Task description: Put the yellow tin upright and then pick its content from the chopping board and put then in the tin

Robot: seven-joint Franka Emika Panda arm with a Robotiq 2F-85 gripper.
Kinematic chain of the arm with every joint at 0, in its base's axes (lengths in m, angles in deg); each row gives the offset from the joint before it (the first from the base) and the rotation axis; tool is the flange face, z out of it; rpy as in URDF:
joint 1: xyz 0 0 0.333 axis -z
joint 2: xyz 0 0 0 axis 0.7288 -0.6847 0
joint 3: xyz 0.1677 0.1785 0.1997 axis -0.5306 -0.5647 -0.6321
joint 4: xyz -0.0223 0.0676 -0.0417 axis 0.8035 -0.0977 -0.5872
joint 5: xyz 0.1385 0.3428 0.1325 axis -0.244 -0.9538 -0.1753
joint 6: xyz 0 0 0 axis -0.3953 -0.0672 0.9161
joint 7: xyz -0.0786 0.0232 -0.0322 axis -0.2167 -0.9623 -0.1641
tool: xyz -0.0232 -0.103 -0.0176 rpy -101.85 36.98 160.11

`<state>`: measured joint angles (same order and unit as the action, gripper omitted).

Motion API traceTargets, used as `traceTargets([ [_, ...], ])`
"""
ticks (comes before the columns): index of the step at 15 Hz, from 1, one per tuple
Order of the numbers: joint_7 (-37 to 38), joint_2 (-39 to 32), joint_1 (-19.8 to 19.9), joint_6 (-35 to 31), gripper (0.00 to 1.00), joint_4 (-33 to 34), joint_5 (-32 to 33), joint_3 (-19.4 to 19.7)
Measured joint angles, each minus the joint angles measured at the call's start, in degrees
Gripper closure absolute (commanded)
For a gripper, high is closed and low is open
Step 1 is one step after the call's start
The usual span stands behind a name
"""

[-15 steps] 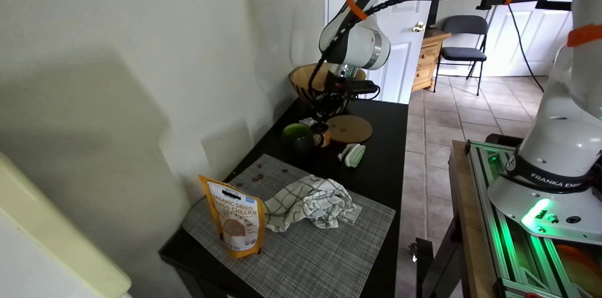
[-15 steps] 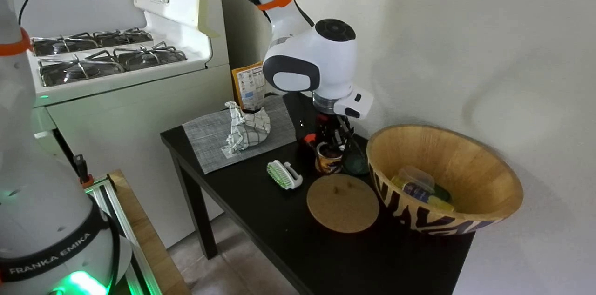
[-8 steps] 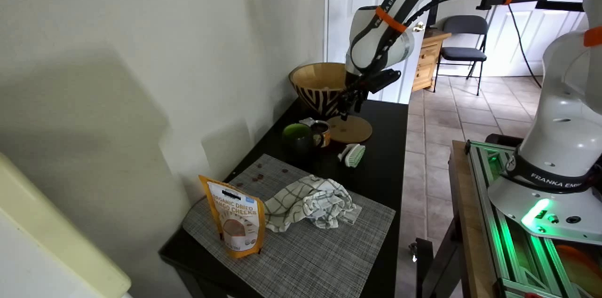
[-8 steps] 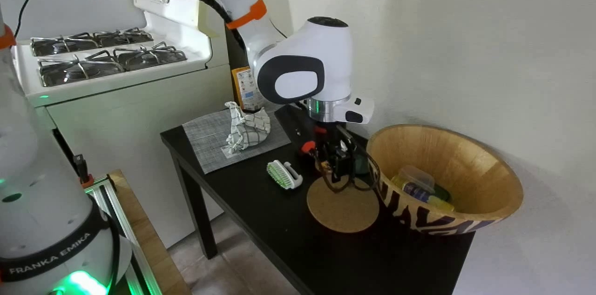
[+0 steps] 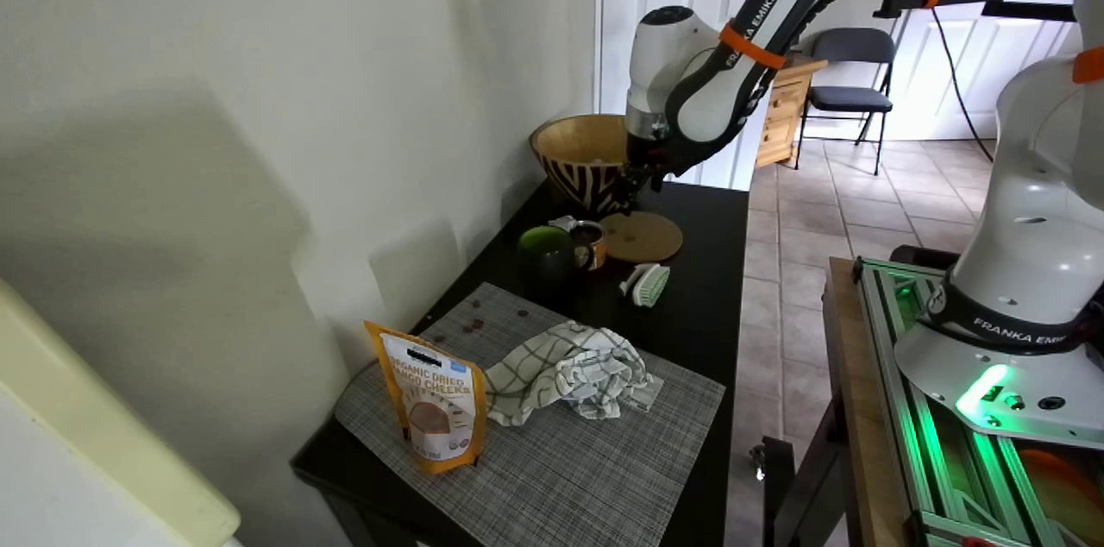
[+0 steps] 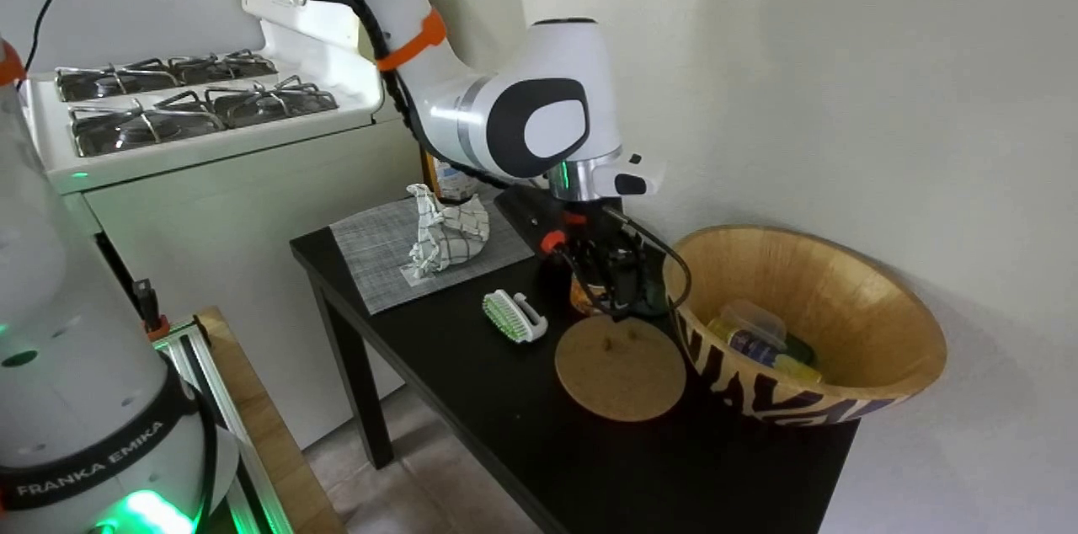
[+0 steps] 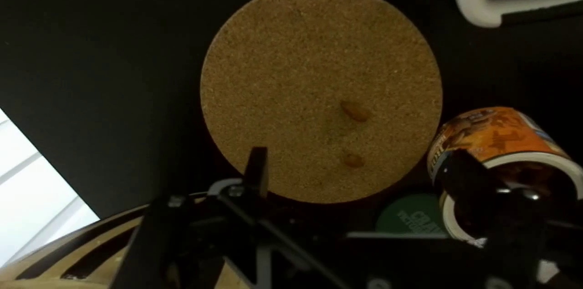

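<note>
Wrist view | 2 brown pieces (image 7: 356, 111) on 1 chopping board (image 7: 314, 56) | 1 tin (image 7: 510, 134)

I'm remotely running a white arm (image 6: 442, 109) wearing orange straps (image 6: 413, 44), trailing black cables (image 6: 399, 100), its black band (image 6: 88, 462) reading "FRANKA EMIKA".

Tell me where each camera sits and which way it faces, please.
An exterior view: at the dried mango bag end, looking along the black table toward the zebra-striped bowl; the robot's arm and base show at right.
An exterior view: at the bowl end, looking toward the stove; base at left, arm nearer the middle.
Wrist view: at the arm's end, looking down at the cork chopping board and orange-labelled tin; the open gripper shows low in frame.
Shared: both exterior views show the checked dishcloth and scrub brush.
</note>
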<state>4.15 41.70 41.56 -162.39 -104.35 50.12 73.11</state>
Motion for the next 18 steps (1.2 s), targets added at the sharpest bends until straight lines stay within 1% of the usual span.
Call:
traceTargets([
  [1, 2.4, 0.0, 0.1, 0.0, 0.0, 0.0, 1.8, 0.0],
  [3, 5.6, 0.0, 0.6, 0.0, 0.0, 0.0, 3.2, -0.4],
  [5, 7.0, -0.4, 1.9, -0.8, 0.06, -0.2, 3.0, -1.4],
  [6, 7.6, -0.7, 2.5, -1.7, 0.05, -0.4, 2.9, -1.8],
  [7, 8.2, -1.2, 3.1, -3.0, 0.08, -0.7, 2.7, -2.1],
  [8, 8.6, -1.7, 3.5, -4.4, 0.07, -0.9, 2.5, -2.1],
  [11, 10.9, -3.8, 3.8, -8.8, 0.07, -1.4, 2.5, -1.4],
  [13, 12.0, -5.2, 3.3, -10.9, 0.16, -1.4, 2.4, -0.1],
  [14, 12.1, -6.0, 2.9, -11.8, 0.23, -1.4, 2.1, 0.6],
  [16, 12.0, -7.5, 2.2, -13.3, 0.28, -1.4, 0.0, 1.5],
  [17, 11.8, -8.3, 1.8, -13.6, 0.41, -1.4, -1.4, 1.6],
  [18, 11.6, -9.1, 1.3, -13.7, 0.36, -1.3, -2.9, 1.7],
])
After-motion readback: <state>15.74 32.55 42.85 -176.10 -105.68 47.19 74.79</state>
